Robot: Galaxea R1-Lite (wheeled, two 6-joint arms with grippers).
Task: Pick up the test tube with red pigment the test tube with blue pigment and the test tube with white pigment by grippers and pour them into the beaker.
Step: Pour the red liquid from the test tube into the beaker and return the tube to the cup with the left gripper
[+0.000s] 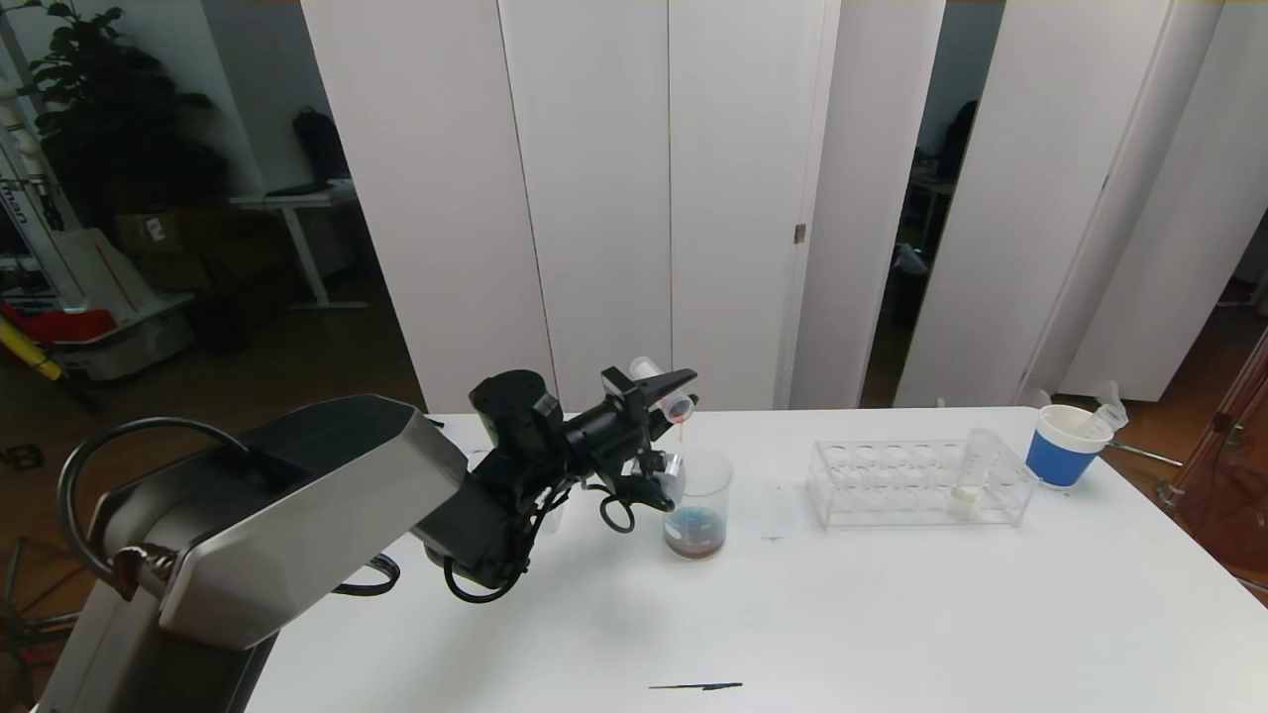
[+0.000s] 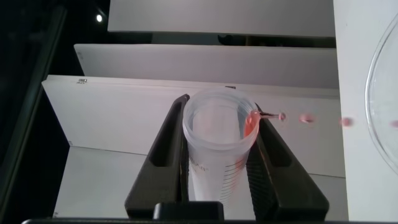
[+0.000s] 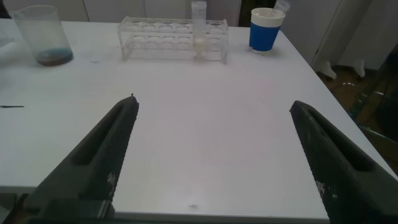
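Lab-style office, tube rack [image 1: 921, 483], beaker [image 1: 698, 503], white partitions [image 1: 634, 198]

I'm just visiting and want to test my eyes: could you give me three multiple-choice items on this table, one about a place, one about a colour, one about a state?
1. Where is the tube with white liquid?
A in the clear rack
B in the blue cup
C in the beaker

2. What colour drips from the tilted tube?
A green
B red
C yellow

3. How is the left tool?
A wide open
B shut on the tube
C parked

Answers: 1 A, it stands in the rack. 2 B, red drops leave its mouth. 3 B, both fingers clamp it.
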